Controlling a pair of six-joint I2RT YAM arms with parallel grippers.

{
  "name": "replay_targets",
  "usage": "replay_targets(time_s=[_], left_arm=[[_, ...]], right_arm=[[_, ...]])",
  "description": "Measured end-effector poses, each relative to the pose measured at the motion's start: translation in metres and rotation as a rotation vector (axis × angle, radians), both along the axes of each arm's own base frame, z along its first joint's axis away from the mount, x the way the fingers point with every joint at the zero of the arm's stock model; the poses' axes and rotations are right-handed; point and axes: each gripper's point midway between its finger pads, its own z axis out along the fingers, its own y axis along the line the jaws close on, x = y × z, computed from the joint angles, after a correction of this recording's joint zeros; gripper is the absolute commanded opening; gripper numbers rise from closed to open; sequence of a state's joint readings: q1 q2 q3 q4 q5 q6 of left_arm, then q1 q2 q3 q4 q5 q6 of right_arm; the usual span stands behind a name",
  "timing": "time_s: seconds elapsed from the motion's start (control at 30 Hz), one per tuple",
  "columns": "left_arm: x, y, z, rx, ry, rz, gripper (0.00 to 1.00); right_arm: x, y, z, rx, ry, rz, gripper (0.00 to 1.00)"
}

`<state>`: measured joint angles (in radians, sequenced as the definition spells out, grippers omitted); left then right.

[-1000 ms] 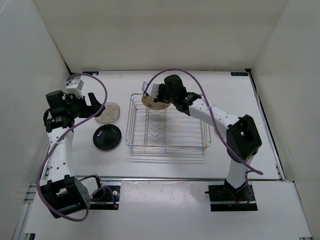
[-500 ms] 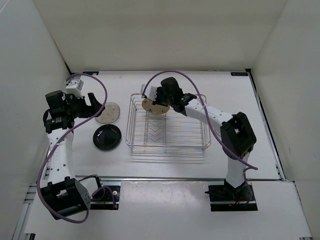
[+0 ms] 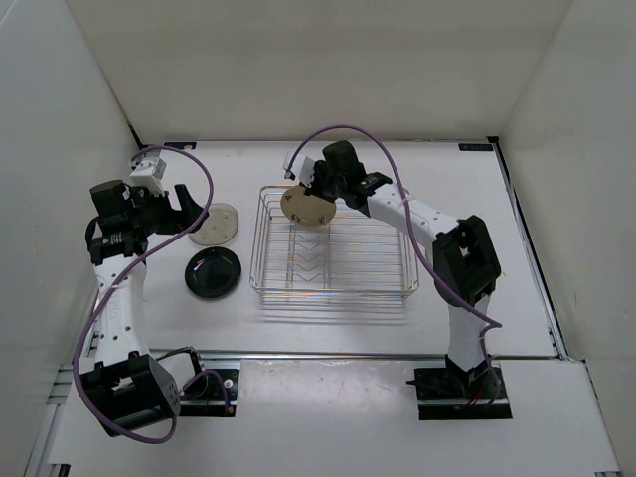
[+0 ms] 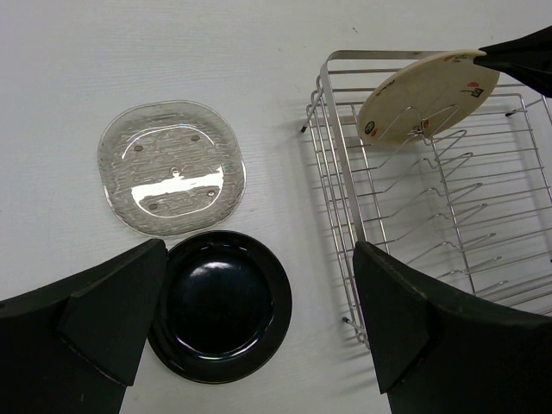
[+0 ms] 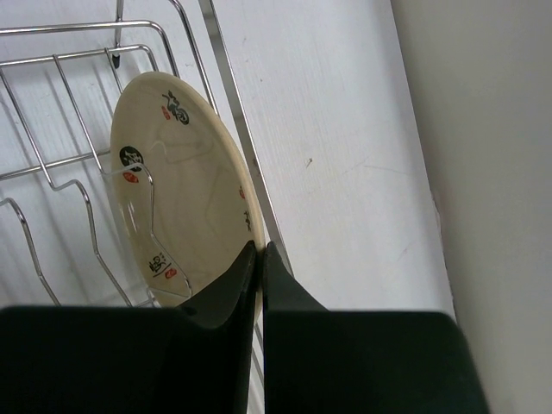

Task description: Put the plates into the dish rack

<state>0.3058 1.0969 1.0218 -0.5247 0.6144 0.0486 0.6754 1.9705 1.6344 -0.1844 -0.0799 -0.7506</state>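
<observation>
Pinching tan plate [image 5: 185, 198] rim, right fingers [image 5: 226, 297] hold it tilted in dish rack [image 3: 368, 254]; left fingers [image 4: 103, 321] spread.

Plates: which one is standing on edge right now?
The tan plate, pinched by the right fingers at the dish rack; the clear plate and black plate lie flat.

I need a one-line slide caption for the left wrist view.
Open left gripper over clear plate and black plate; right gripper holds tan plate in the dish rack.

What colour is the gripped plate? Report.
The plate is tan with red and black marks; right wrist view.
</observation>
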Motion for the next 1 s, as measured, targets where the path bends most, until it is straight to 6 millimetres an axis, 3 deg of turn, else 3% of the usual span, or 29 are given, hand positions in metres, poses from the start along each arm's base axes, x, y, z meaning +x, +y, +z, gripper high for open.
replay_targets(time_s=[0.27,0.6,0.67,0.83,1.0], left_arm=[[0.000,0.000,0.000,0.000,0.000,0.000,1.00],[0.000,0.000,0.000,0.000,0.000,0.000,1.00],[0.000,0.000,0.000,0.000,0.000,0.000,1.00],[0.000,0.000,0.000,0.000,0.000,0.000,1.00],[0.000,0.000,0.000,0.000,0.000,0.000,1.00]], right_arm=[[-0.001,-0.002,-0.002,0.002,0.022,0.000,0.01],[-0.002,-0.006,-0.006,-0.023,0.026,-0.002,0.20],[-0.003,-0.007,-0.007,-0.033,0.024,0.001,0.33],[-0.003,-0.012,-0.013,-0.071,0.015,0.009,0.55],[-0.002,-0.014,-0.014,-0.091,0.001,0.012,0.59]])
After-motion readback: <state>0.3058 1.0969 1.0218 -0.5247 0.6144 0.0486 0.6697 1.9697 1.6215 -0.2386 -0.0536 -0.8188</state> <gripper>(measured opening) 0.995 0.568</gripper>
